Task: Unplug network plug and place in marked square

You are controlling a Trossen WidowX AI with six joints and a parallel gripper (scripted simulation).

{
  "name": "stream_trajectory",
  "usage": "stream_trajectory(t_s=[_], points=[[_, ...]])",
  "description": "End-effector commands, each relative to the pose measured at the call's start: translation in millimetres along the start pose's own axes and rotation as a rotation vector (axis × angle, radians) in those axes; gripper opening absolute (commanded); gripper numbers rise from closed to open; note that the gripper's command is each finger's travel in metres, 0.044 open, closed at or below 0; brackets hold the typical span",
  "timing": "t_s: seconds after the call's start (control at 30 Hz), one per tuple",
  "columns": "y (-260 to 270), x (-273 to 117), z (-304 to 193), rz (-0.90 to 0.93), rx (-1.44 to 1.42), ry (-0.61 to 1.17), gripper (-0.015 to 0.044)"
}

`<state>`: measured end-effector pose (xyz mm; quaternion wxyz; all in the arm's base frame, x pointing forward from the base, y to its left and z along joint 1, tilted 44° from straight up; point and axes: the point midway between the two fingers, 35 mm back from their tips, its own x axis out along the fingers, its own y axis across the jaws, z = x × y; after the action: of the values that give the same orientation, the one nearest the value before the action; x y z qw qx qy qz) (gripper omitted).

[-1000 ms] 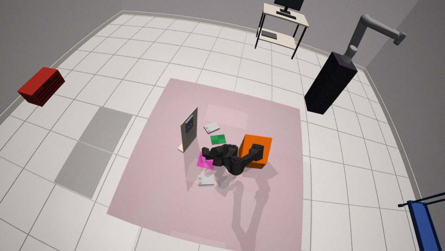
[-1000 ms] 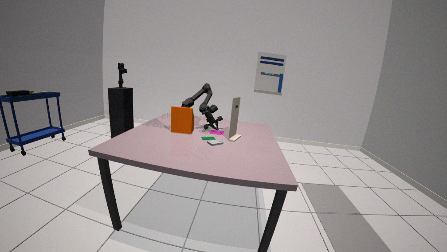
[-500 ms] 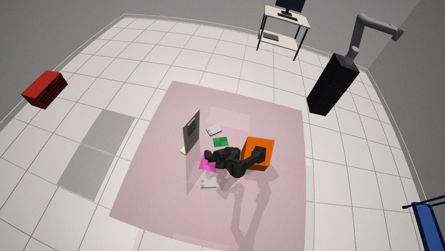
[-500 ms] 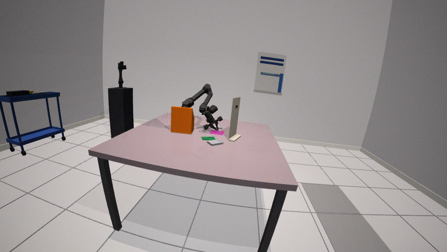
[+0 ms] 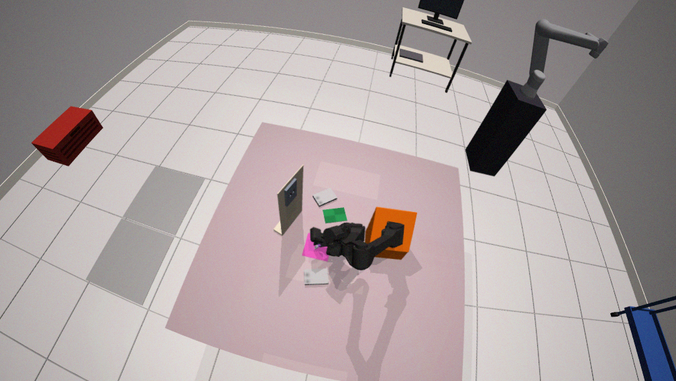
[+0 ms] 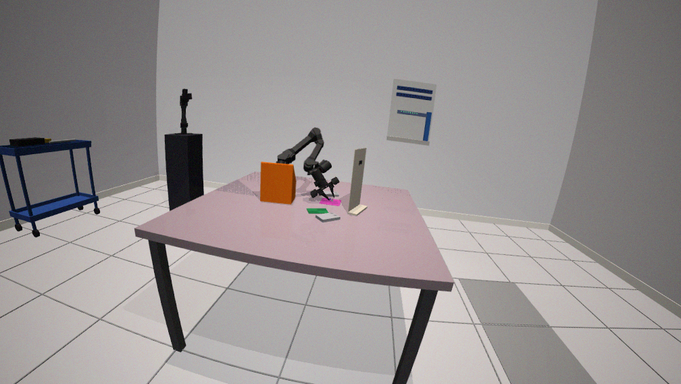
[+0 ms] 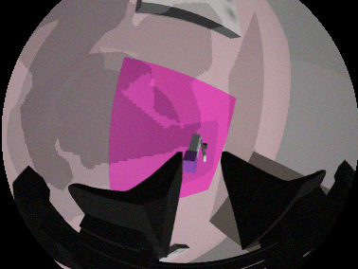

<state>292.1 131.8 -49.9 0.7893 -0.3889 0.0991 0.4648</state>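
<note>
The plug [image 7: 193, 146] [image 5: 316, 246], a small grey body with a purple end, is over the magenta square [image 7: 128, 161] [image 5: 308, 250] [image 6: 336, 203], near its middle. Whether it rests flat on the table is hard to tell. My gripper [image 7: 202, 156] [image 6: 330, 197] is open around it, low above the square. The plug is near the left finger in the wrist view, with a gap to the right finger. The upright panel [image 5: 290, 215] [image 6: 355, 186] stands beside the gripper, its blue-grey socket block [image 5: 287, 198] without a visible plug.
A green square [image 5: 334, 215] [image 6: 317, 210] lies on the pink table [image 5: 245, 284] [image 6: 267, 238]. One white box [image 5: 324, 196] [image 6: 328, 217] is near it; another white box [image 5: 316, 277] [image 7: 213, 11] lies beyond the magenta square. A tall orange block [image 5: 402, 217] [image 6: 278, 183] stands by the arm.
</note>
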Motion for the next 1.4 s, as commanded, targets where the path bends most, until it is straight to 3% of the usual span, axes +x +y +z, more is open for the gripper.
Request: stream_trajectory(t_s=[0.0,1.37], points=[[0,-3,0,0.004,-0.001,0.0,0.0156],[-11,-36,-3,0.008,-0.002,0.008,0.0156]])
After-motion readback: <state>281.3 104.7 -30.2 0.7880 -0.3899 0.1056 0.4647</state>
